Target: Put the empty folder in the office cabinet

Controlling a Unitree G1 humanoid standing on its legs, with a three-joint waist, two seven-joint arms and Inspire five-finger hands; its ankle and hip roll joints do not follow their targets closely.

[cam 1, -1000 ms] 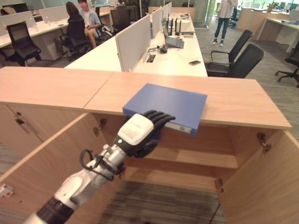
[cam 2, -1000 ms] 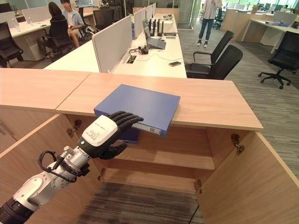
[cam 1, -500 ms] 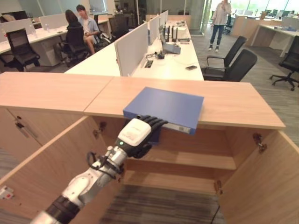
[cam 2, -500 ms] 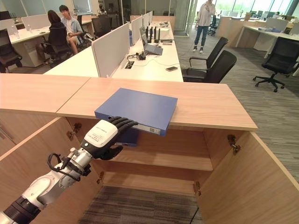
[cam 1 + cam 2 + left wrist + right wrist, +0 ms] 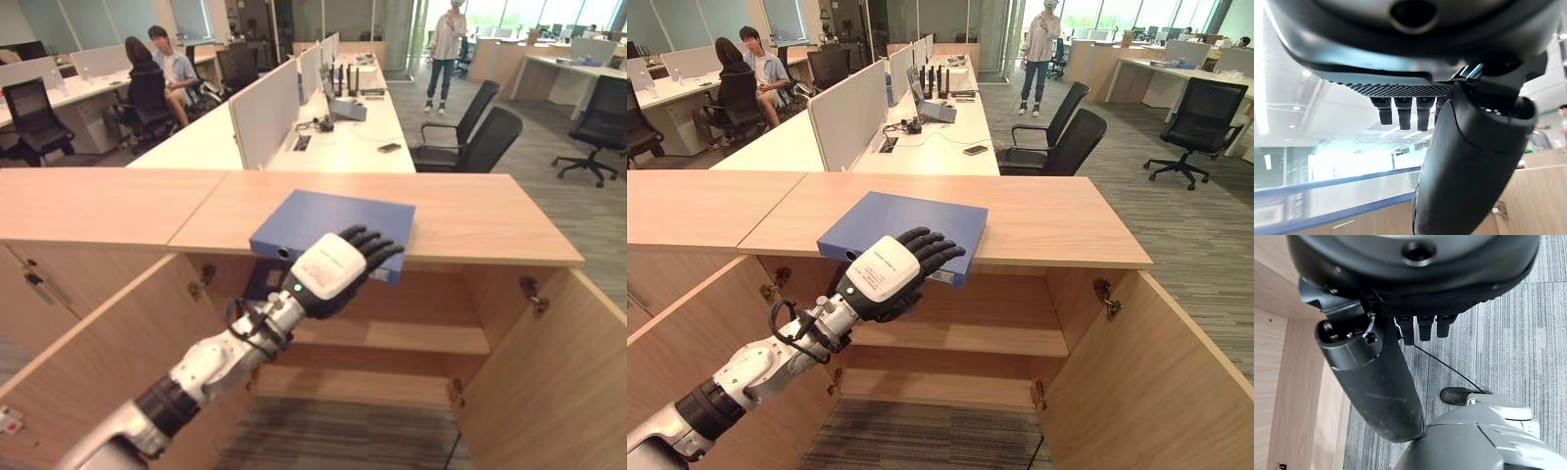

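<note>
The blue folder (image 5: pixel 333 227) is seen a little farther back on the wooden cabinet top (image 5: pixel 470 220) than a moment ago, though the head camera has also shifted, so a real slide cannot be told for sure. The left hand (image 5: pixel 338 269) has been raised and moved to the right along the folder's front edge, and its dark fingers (image 5: pixel 377 245) are now spread out straight across the front corner instead of being tucked at the edge. Nothing is gripped yet. It is judged that a better hold is being looked for, so the folder can be pulled off and put on the shelf (image 5: pixel 392 335) inside the open cabinet below. The folder is flat, boxy and smooth, with a white label on its thin side. The cabinet is made of pale wood with both doors (image 5: pixel 558 382) swung wide. The right hand (image 5: pixel 1371 377) is seen hanging relaxed over grey carpet (image 5: pixel 1508 333).
</note>
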